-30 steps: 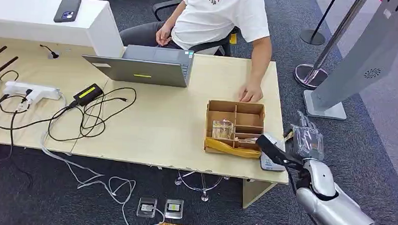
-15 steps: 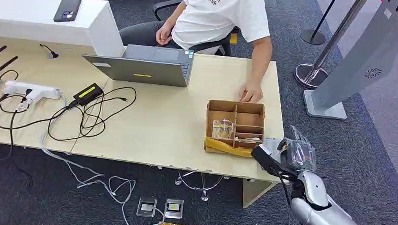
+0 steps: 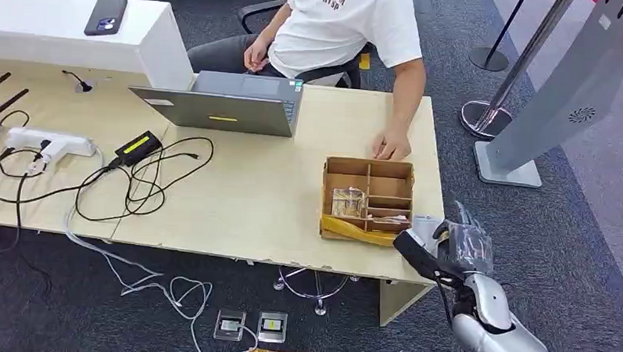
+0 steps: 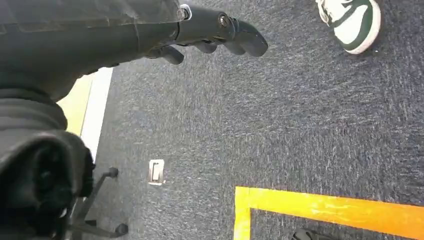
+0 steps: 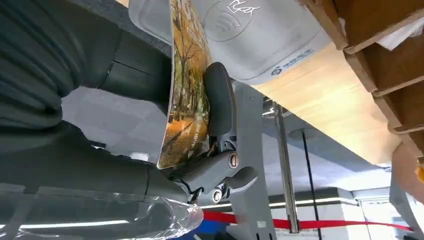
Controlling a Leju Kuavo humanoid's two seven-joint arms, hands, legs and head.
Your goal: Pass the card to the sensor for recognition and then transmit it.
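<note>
While my right hand [image 5: 200, 150] pinches the card [image 5: 189, 85] on edge, its upper end almost meets the white sensor [image 5: 250, 35] at the surface's lower-right corner; my left hand [image 4: 210, 32] hangs empty, fingers nearly straight.

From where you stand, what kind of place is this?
Probably an office reception or entry desk. A person sits behind a wooden desk with a laptop. A white card reader lies at the desk's edge. Beside the desk stand a grey kiosk and barrier posts on carpet.
</note>
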